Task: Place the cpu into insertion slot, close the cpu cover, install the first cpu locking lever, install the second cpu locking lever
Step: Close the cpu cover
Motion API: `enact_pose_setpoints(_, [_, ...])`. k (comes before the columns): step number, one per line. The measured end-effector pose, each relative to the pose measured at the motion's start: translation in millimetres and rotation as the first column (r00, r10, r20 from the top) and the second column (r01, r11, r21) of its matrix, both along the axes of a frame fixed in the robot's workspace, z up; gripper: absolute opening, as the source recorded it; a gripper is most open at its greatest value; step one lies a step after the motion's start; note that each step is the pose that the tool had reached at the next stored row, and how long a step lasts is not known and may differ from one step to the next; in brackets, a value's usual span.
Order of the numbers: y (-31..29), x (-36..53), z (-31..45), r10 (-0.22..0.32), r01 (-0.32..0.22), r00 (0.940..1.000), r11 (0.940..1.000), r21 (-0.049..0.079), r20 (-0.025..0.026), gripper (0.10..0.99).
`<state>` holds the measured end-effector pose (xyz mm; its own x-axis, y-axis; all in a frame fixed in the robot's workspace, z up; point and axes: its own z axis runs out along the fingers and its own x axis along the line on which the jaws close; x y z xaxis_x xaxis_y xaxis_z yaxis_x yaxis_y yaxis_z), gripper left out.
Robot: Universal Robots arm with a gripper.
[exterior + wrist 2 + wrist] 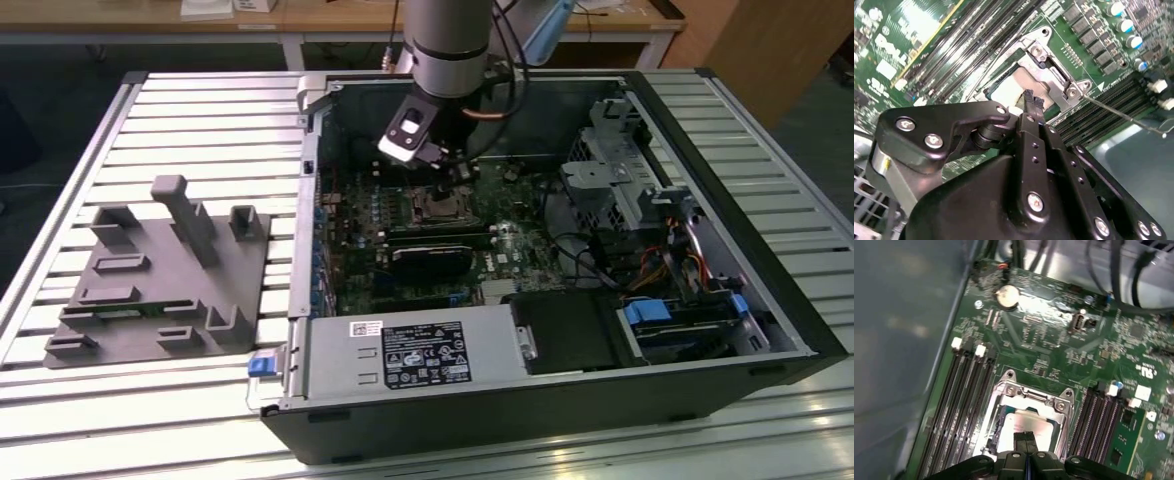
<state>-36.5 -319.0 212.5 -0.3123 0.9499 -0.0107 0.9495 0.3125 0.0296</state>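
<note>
In the upper centre of the exterior view, the arm's pincer [451, 170] hangs just over the socket [438, 207] inside the open computer case [534, 425]. In the second wrist view its tips are clenched together on nothing visible, at the chip [1021, 82] framed by the cover [1054, 72]; a thin lever [1119, 112] juts free. The first wrist view shows the chip seated and the cover apparently down. Lever latching seems the step in hand, calling for a firm, steady push.

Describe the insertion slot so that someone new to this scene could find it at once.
Look inside the open computer case lying on the slatted table, at its green motherboard. Near the board's middle, directly under the gripper, sits the insertion slot. It is a square with a silvery metal rim, flanked by long, narrow black memory slots.
</note>
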Motion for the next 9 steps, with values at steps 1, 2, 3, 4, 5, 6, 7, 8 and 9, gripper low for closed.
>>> enact_pose_setpoints(1, [0.0, 0.0, 0.0, 0.018, -0.018, 0.9998, 0.9998, 0.000, 0.0000, 0.106])
enact_pose_setpoints(2, [0.0, 0.0, 0.0, 0.036, -0.036, 0.9994, 0.9994, 0.000, 0.0000, 0.106])
enact_pose_setpoints(3, [0.0, 0.0, 0.0, 0.054, -0.054, 0.9985, 0.9985, 0.000, 0.0001, 0.106])
enact_pose_setpoints(4, [0.0, 0.0, 0.0, 0.072, -0.072, 0.9974, 0.9974, 0.000, 0.0000, 0.106])
enact_pose_setpoints(5, [0.0, 0.0, 0.0, 0.090, -0.090, 0.9960, 0.9960, 0.000, 0.0000, 0.106])
enact_pose_setpoints(6, [0.0, 0.0, 0.0, 0.108, -0.108, 0.9942, 0.9942, 0.000, 0.0001, 0.106])
enact_pose_setpoints(7, [0.0, 0.0, -0.1, 0.126, -0.126, 0.9921, 0.9921, 0.000, 0.0001, 0.106])
enact_pose_setpoints(8, [0.0, 0.0, -0.1, 0.145, -0.145, 0.9894, 0.9894, 0.000, 0.0000, 0.106])
enact_pose_setpoints(9, [0.0, 0.0, -0.1, 0.163, -0.163, 0.9867, 0.9867, 0.000, 0.0000, 0.106])
